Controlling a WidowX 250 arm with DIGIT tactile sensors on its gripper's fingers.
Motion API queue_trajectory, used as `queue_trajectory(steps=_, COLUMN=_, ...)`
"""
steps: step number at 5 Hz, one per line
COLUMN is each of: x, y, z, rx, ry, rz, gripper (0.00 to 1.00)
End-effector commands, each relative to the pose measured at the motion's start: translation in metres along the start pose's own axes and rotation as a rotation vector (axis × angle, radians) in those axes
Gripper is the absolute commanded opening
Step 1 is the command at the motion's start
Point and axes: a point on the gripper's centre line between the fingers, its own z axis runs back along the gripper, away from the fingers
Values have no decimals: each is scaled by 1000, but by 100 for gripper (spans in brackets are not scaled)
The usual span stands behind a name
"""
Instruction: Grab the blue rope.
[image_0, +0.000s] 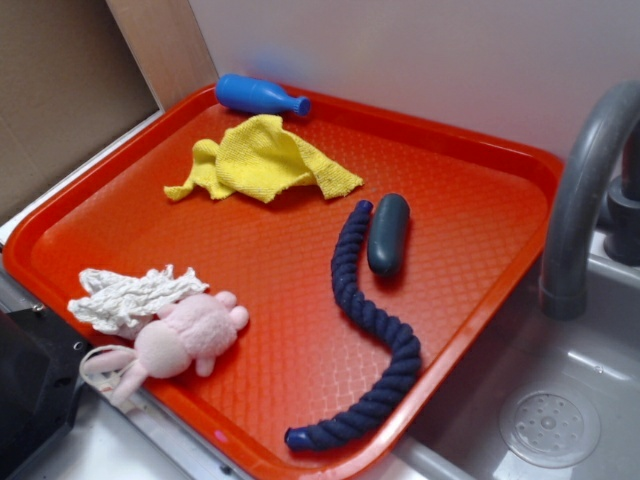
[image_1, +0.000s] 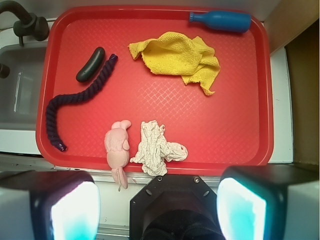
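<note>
No writing or labels readable on anything. Blue rope (image_0: 371, 318): dark navy, thick twisted fabric, floppy, lying in a long S-curve on the red tray (image_0: 470, 230), sink side. 1 end has a glossy blue cap by the tray's near rim; the other end sits just beside a short, smooth dark grey-blue capsule (image_0: 388, 233), possibly touching it. Tray floor has a quilted diamond texture. Also on the tray: crumpled yellow terry cloth (image_0: 262, 159), bright blue plastic bottle-shaped pin (image_0: 260, 95) at the far rim, pink plush bunny (image_0: 185, 340), white frayed rag (image_0: 130, 298). Gripper (image_1: 157, 210) hangs above the tray's near edge, jaws spread wide, holding nothing. Grey faucet (image_0: 580, 190) stands beside the tray.
</note>
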Motion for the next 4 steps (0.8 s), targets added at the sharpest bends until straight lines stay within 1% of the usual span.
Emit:
queue_trajectory(steps=1, x=0, y=0, z=0, rx=0, ry=0, rz=0, gripper=100)
queue_trajectory(steps=2, x=22, y=-23, z=-15, rx=-20, ry=-26, rz=120, gripper=100)
queue_trajectory(steps=3, x=46, y=-42, z=-30, rx=1, ry=-66, rz=301, gripper=100)
queue_trajectory(steps=4, x=64, y=-65, z=-52, rx=-19, ry=-107, rz=387, gripper=100)
